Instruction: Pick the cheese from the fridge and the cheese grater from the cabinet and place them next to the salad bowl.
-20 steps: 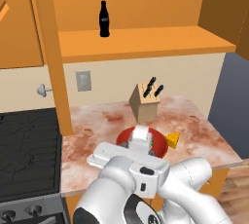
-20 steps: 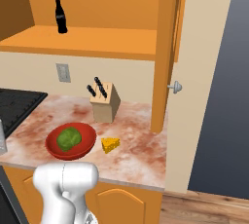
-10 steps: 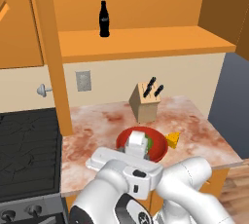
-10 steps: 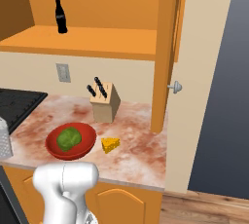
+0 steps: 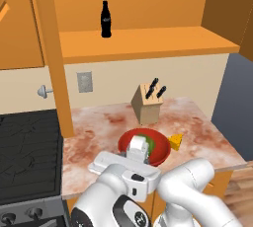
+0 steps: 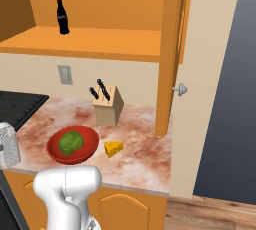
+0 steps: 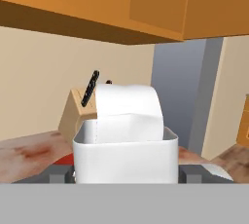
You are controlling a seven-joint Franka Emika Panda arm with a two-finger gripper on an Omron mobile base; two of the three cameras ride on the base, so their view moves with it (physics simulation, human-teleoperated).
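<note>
While the hand [image 7: 124, 172] grips the cheese grater [image 6: 8, 145], counter edge [image 6: 125, 186] near, cheese [image 6: 113, 148] beside salad bowl [image 6: 88, 149].

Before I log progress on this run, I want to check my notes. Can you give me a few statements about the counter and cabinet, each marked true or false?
1. The cheese lies on the counter beside the salad bowl. True.
2. The cola bottle stands on the counter. False: it stands inside the cabinet, on its shelf.
3. The jaws are closed on the cheese grater. True.
4. The knife block lies tipped over. False: it stands upright behind the bowl.
5. The salad bowl is empty. False: it holds a lettuce ball.
</note>
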